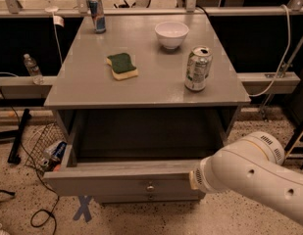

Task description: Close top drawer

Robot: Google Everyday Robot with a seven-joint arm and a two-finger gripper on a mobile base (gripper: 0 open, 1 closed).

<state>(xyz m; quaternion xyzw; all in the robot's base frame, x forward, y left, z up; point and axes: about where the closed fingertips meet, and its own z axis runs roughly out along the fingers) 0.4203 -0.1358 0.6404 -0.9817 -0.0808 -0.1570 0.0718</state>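
Note:
The top drawer (116, 177) of the grey cabinet stands pulled out and looks empty inside. Its plain grey front has a small round metal knob (150, 187) at the centre. My white arm (254, 180) reaches in from the lower right. Its end meets the right end of the drawer front. My gripper (194, 179) is at that spot, covered by the arm's end. A second drawer front shows as a thin strip below the top one.
On the cabinet top (82, 89) are a green and yellow sponge (122, 65), a white bowl (171, 34), a soda can (197, 68) near the right edge and a blue can (97, 14) at the back left. A wire basket (43, 146) and cables lie on the floor at the left.

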